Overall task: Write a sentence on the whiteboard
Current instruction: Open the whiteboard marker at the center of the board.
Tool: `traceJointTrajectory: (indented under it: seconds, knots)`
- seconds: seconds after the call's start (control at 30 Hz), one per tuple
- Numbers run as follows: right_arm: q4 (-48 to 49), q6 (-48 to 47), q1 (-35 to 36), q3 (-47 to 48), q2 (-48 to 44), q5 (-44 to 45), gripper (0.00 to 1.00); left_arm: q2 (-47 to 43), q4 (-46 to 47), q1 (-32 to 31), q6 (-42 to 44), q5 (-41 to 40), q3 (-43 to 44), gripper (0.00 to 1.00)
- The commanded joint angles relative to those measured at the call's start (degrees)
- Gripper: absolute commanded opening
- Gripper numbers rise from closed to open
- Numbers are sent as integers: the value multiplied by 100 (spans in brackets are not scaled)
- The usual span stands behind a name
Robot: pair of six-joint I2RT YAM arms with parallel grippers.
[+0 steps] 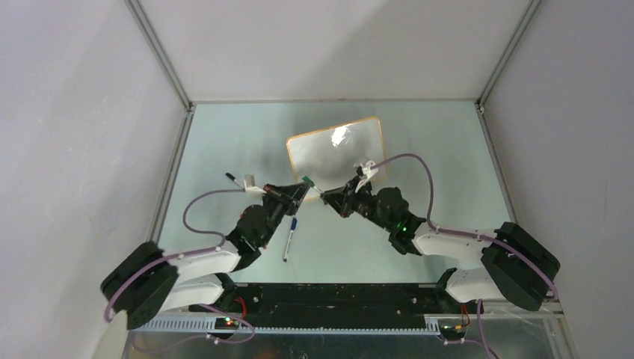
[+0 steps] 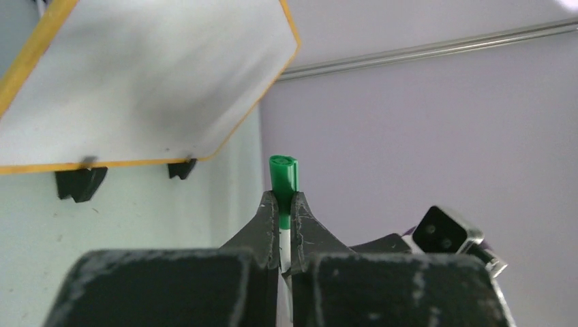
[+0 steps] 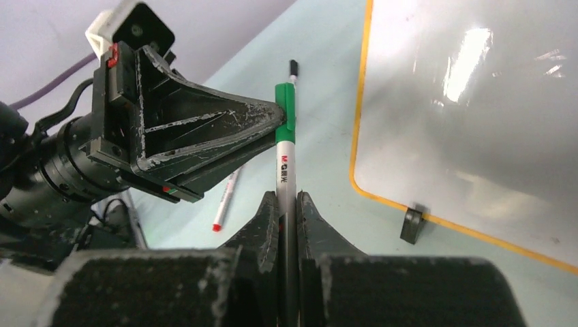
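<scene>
Green cap [image 2: 283,174] pinched in left gripper [image 2: 284,203], marker [image 3: 285,170] barrel clamped in right gripper [image 3: 287,208], whiteboard [image 1: 336,146] just beyond both, blue pen [image 1: 289,239] in front of left gripper

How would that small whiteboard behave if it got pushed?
The whiteboard looks thin and rigid, so probably light. It stands on small black clip feet, so the green marker pressing on it might slide it across the smooth table. Its glossy face, showing glare, is likely slippery.
</scene>
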Motion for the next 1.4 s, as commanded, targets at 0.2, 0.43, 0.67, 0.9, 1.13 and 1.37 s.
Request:
traceJointTrajectory:
  seconds: [0.2, 0.43, 0.67, 0.9, 1.13, 1.37]
  knots:
    - [-677, 235, -856, 437, 12, -2743, 0, -1772, -3289, -29, 1537, -1138, 381, 65]
    - [-670, 135, -895, 456, 81, -2989, 0, -2333, -4767, -18, 2617, -1276, 941, 93]
    - [-960, -53, -931, 653, 291, -3093, 0, -1890, -4436, -18, 3000, -549, 1044, 78]
    - [-1001, -92, -938, 684, 332, -3018, 0, -1606, -4127, -25, 3096, 179, 1045, 78]
    - [-981, -78, -1071, 684, 350, -3245, 0, -2009, -3725, 13, 3115, 330, 656, 79]
    - [-836, 101, -1463, 684, 146, -4339, 0, -2515, -2876, 657, 3204, 1838, 108, 81]
